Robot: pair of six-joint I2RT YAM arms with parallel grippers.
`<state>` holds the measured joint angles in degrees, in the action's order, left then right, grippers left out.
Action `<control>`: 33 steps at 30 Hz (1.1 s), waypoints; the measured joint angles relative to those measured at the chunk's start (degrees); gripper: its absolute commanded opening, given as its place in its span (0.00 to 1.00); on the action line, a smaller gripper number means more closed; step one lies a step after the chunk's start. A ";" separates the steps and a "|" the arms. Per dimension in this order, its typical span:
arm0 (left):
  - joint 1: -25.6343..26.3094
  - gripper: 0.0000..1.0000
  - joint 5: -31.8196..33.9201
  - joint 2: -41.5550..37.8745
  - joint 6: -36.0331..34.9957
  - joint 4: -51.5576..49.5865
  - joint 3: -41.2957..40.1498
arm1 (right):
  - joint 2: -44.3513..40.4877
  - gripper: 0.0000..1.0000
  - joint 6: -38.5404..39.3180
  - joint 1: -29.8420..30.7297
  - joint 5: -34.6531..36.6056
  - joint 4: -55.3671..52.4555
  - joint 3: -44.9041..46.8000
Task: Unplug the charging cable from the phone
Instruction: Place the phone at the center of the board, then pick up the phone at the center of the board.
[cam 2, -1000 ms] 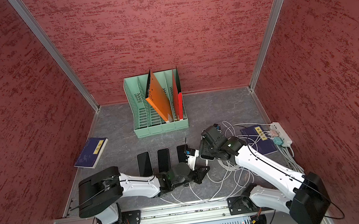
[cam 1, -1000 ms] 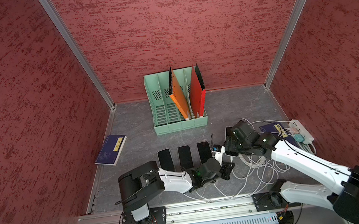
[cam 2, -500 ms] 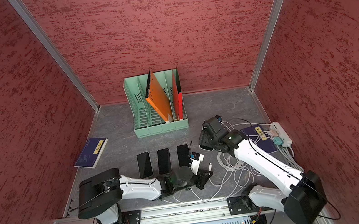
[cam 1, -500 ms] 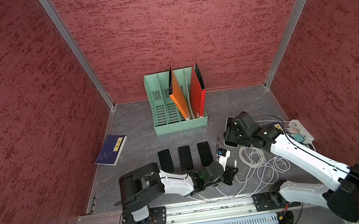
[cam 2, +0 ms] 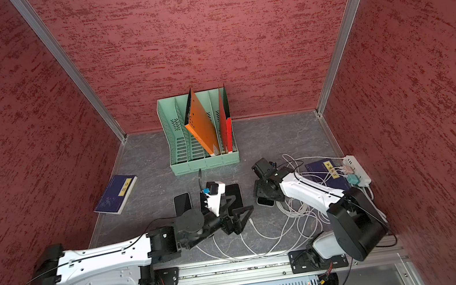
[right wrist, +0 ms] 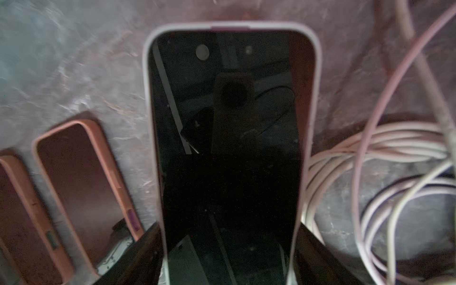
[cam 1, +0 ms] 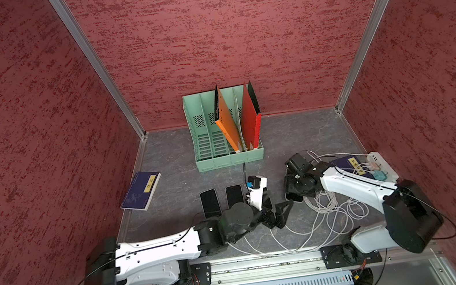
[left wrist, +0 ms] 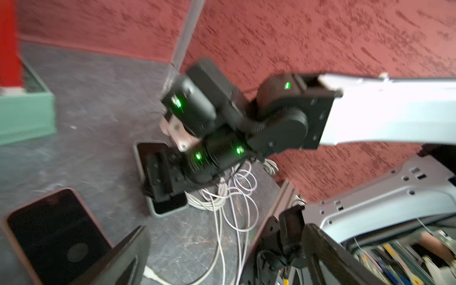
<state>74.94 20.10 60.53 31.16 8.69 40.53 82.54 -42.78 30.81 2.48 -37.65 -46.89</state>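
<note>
The phone (right wrist: 227, 123), dark-screened in a pale case, is held a little above the grey table, and my right gripper (right wrist: 227, 237) is shut on its two long sides; in both top views the gripper (cam 1: 293, 193) covers most of it. The white charging cable (cam 1: 316, 221) runs loose over the table. Its plug (left wrist: 153, 274) lies on the table apart from the phone (left wrist: 167, 207). My left gripper (left wrist: 225, 229) stands open above the plug with nothing between its fingers, a little left of the phone in both top views (cam 2: 238, 211).
More phones lie in a row left of it (cam 1: 209, 203) (cam 1: 234, 195) (cam 2: 233, 192). Coiled white cables (cam 1: 329, 204) lie right of the phone. A power strip (cam 1: 381, 164) rests beside a blue book (cam 1: 347, 162). A green file rack (cam 1: 229, 158) stands behind; another blue book (cam 1: 141, 191) lies at the left.
My left gripper was shut at the cable's end by the phone; it has opened wide and the plug now lies free on the table. The right gripper keeps its hold on the phone.
</note>
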 measured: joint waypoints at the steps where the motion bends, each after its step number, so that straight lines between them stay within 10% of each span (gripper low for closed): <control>1: -0.92 1.00 1.75 -2.45 0.07 -1.64 -0.13 | 1.31 0.53 0.20 0.50 0.00 0.31 0.33; 12: -14.05 1.00 2.71 -9.90 8.11 -15.52 -4.94 | 4.59 0.98 0.28 6.69 0.07 3.19 1.79; 33: -13.92 1.00 0.63 3.43 18.47 -20.72 -6.32 | -5.53 0.99 -3.32 14.38 8.04 -1.73 -2.93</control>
<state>61.01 20.73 63.96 49.63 -12.03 34.22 77.01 -46.11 45.19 10.52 -39.38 -49.82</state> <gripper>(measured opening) 0.996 0.985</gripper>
